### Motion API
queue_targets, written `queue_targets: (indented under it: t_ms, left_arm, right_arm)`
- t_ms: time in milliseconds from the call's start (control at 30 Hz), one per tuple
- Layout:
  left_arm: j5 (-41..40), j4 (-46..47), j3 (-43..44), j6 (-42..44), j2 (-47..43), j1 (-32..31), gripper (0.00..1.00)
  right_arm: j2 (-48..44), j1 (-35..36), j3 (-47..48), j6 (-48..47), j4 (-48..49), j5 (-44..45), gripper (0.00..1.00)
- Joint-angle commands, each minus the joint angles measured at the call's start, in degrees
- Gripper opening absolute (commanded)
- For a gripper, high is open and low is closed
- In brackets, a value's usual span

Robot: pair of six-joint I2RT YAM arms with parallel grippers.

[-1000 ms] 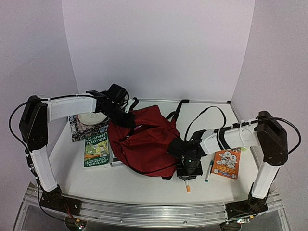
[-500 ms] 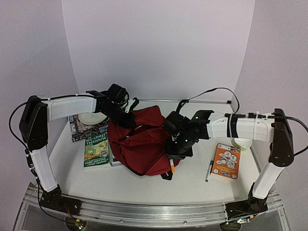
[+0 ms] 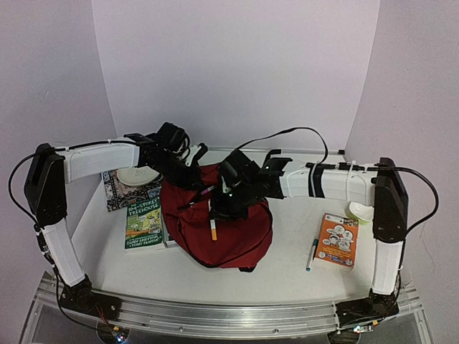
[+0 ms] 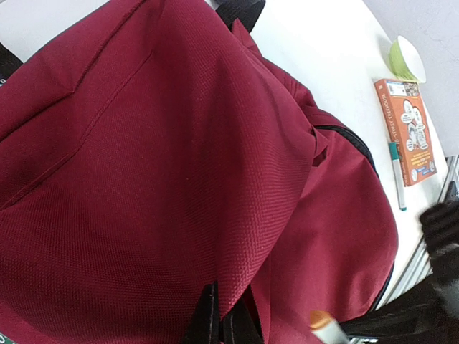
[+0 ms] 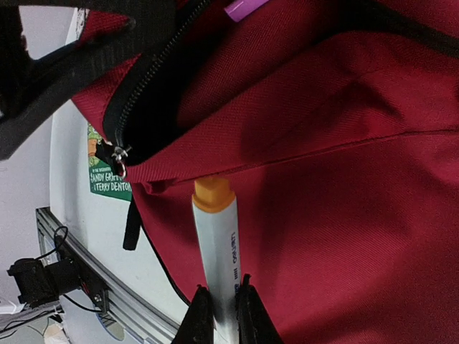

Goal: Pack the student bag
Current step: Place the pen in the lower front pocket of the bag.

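The student bag (image 3: 237, 233) lies in the middle of the worktop (image 3: 287, 276). The left fingers (image 4: 208, 322) pinch its fabric, probably to keep the zipper mouth (image 5: 154, 93) open. The right fingers (image 5: 199, 319) clamp an orange-capped marker (image 5: 215, 244), cap pointing toward that opening.

In your left wrist view, the marker (image 4: 324, 327) is a blur cut off by the bottom edge. The tips of the left gripper (image 4: 221, 324) are in clear view. A dark shape (image 4: 443, 247) at the right edge is too smeared to identify. From above, the student bag (image 3: 233, 229) covers most of a pale flat object (image 3: 169, 235). In the right wrist view, the top edge crops a purple item (image 5: 244, 7) beyond recognition.
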Motion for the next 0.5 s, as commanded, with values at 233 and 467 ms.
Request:
queue_targets:
  t_ms: [233, 467]
  left_arm:
    - [5.07, 2.71, -0.73, 0.54, -4.18, -0.17, 0.0]
    - [5.94, 3.29, -1.08, 0.37, -4.75, -0.19, 0.0]
  right_arm:
    - [6.16, -8.51, 1.37, 9.28, 14.47, -9.81, 0.0]
    - [9.36, -11.74, 2.63, 15.91, 19.21, -7.95, 0.0]
